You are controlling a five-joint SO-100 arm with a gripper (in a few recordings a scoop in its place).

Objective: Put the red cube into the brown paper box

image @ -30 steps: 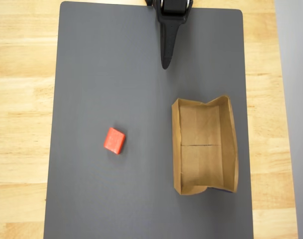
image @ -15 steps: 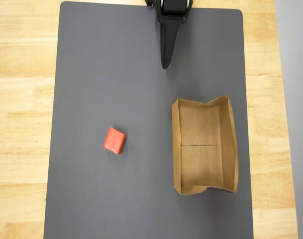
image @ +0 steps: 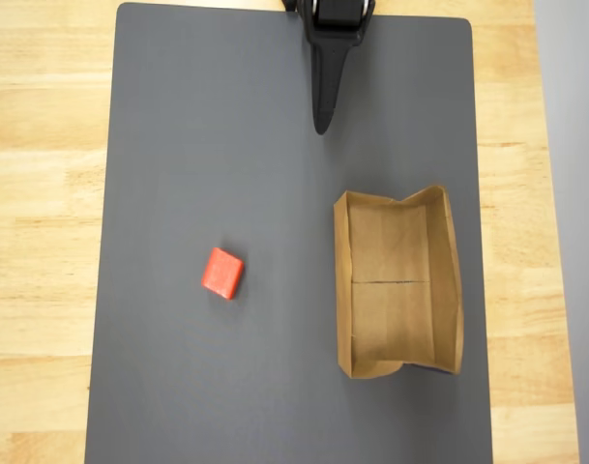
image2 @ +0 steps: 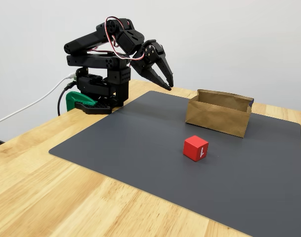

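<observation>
On a dark grey mat covering a light wooden counter, the red cube sat alone toward the near side in the fixed view, a white mark on one face, well apart from everything else. Behind it stood the brown paper box, open-topped and empty, a fold line crossing its floor in the overhead view. Farthest back, the folded black arm held its fingers clenched together, grasping nothing, pointing down above the mat's far edge.
</observation>
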